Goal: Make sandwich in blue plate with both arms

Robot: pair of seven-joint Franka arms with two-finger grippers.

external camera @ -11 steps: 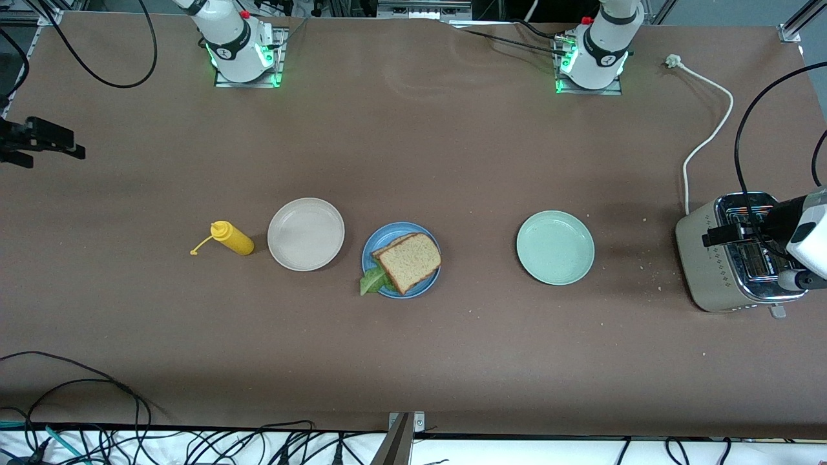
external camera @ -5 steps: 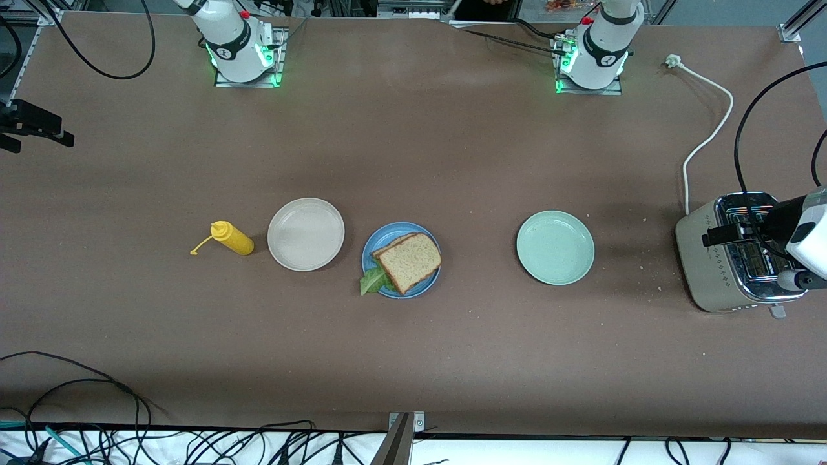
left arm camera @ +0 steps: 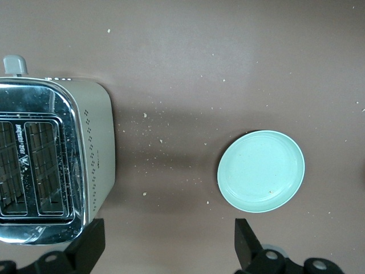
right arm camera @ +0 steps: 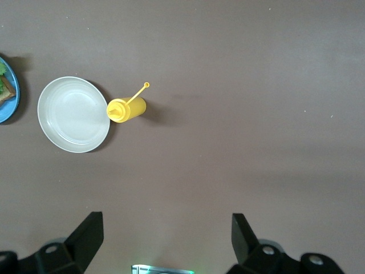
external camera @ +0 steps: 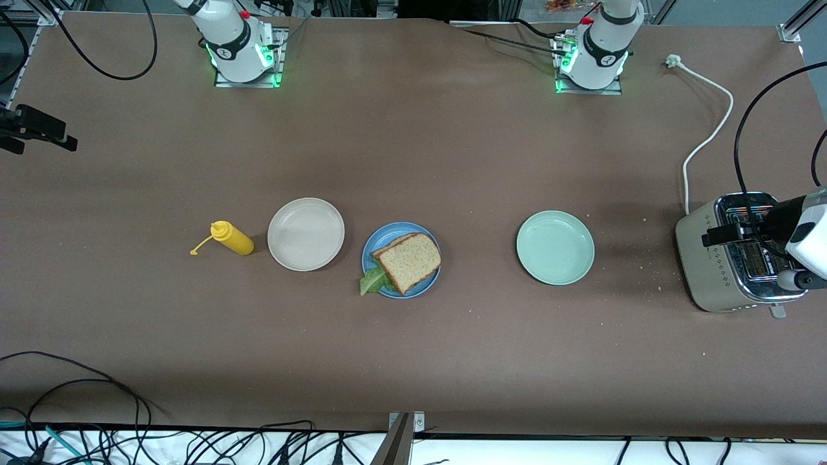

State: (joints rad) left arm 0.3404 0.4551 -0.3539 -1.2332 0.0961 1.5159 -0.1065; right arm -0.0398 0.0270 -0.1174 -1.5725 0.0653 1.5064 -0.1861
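Note:
The sandwich (external camera: 409, 261) lies on the blue plate (external camera: 431, 279) in the middle of the table: toasted bread stacked, with green lettuce (external camera: 372, 281) sticking out over the rim. My left gripper (left arm camera: 168, 246) hangs open high over the table beside the toaster, and nothing is between its fingers; the front view shows it (external camera: 743, 232) at the left arm's end. My right gripper (right arm camera: 165, 237) is open and empty, high over the right arm's end (external camera: 39, 129). The right wrist view catches only an edge of the blue plate (right arm camera: 10, 100).
A beige plate (external camera: 305, 234) (right arm camera: 74, 114) and a yellow squeeze bottle (external camera: 232, 238) (right arm camera: 128, 108) sit beside the blue plate toward the right arm's end. A pale green plate (external camera: 555, 247) (left arm camera: 261, 171) and a toaster (external camera: 730, 271) (left arm camera: 51, 154) with its white cord stand toward the left arm's end. Crumbs dot the table.
The right gripper has shifted slightly at its end of the table. The left arm, the plates and the sandwich have not moved.

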